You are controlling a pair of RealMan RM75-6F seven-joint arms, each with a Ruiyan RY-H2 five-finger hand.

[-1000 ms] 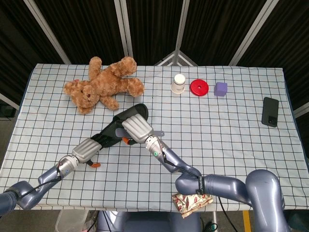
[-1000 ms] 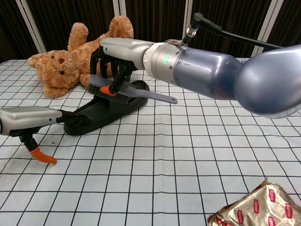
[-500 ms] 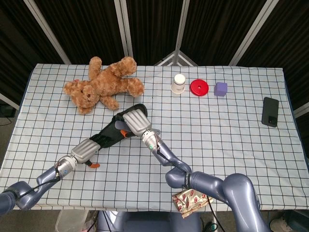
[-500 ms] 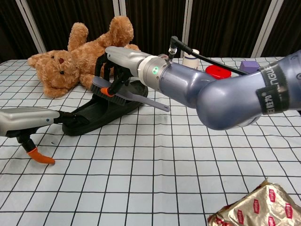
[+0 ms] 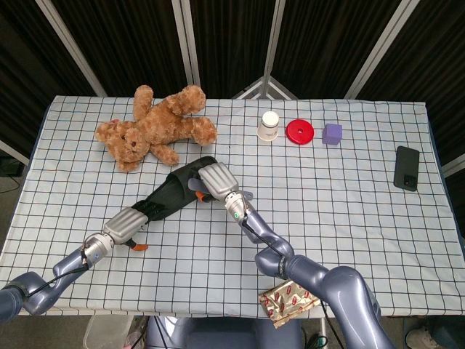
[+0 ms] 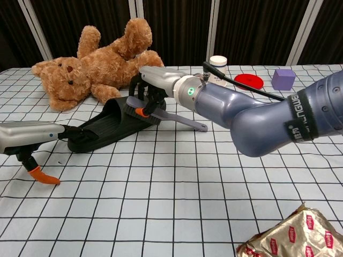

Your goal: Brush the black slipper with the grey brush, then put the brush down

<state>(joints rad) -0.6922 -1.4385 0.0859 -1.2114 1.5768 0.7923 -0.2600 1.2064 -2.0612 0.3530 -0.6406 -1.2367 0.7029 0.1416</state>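
Right hand and grey brush: shifted along the black slipper toward its toe end.

Over the last second the right hand (image 6: 155, 85), gripping the grey brush (image 6: 163, 113), has moved from above the slipper's middle to its far front end, lower and closer to the black slipper (image 6: 110, 127). The brush handle now points further right in the chest view. The left hand (image 5: 125, 225), at the heel, has drawn slightly toward the table's near-left edge.
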